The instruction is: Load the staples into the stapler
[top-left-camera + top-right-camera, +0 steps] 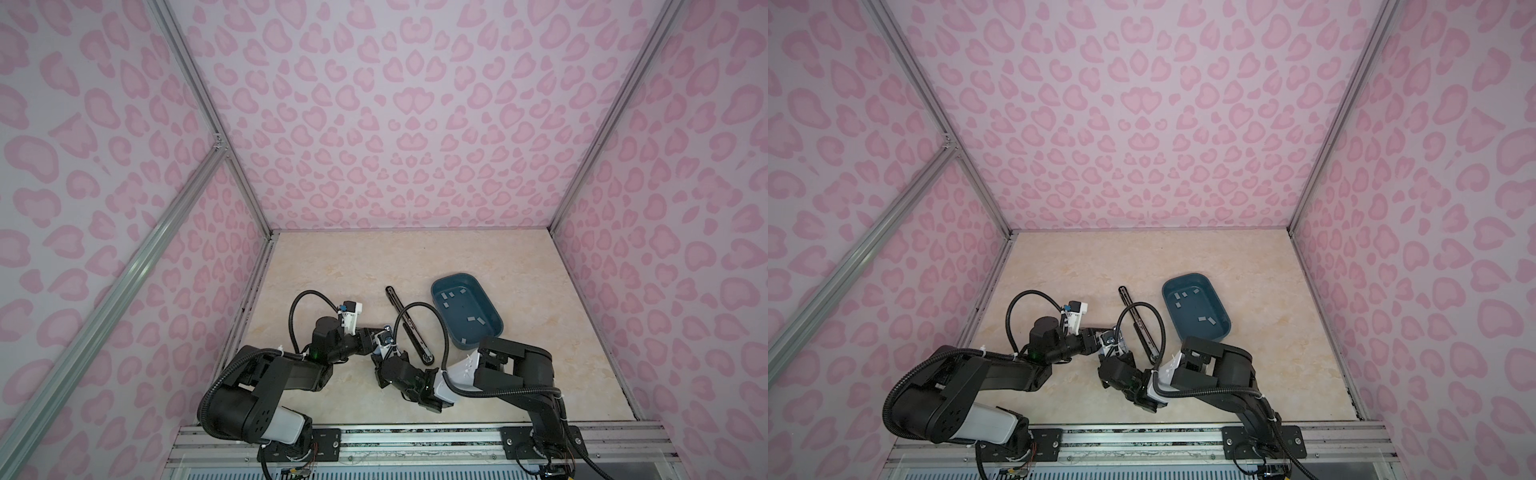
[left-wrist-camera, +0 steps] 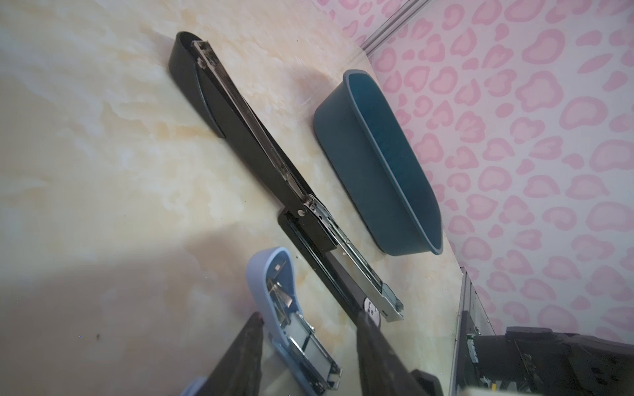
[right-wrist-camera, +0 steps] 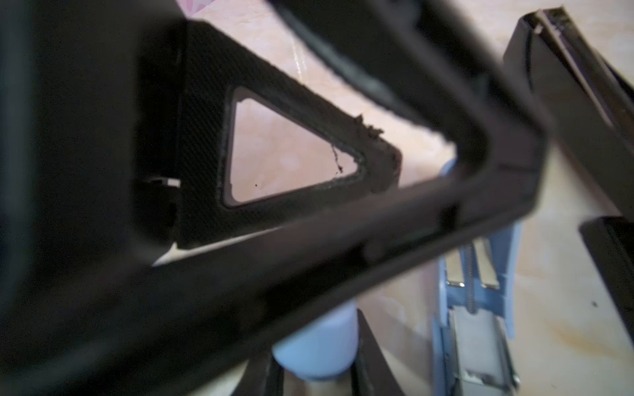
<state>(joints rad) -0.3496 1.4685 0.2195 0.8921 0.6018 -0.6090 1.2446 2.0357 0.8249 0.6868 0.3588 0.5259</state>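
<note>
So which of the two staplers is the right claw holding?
The small light-blue stapler: its rounded end sits in the right claw. The long black stapler lies beside it, outside that claw.

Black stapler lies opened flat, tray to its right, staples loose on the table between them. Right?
One thing is off: the staples are not loose on the table. They lie inside the tray, as both top views show. The black stapler does lie opened flat, with the tray to its right.
</note>
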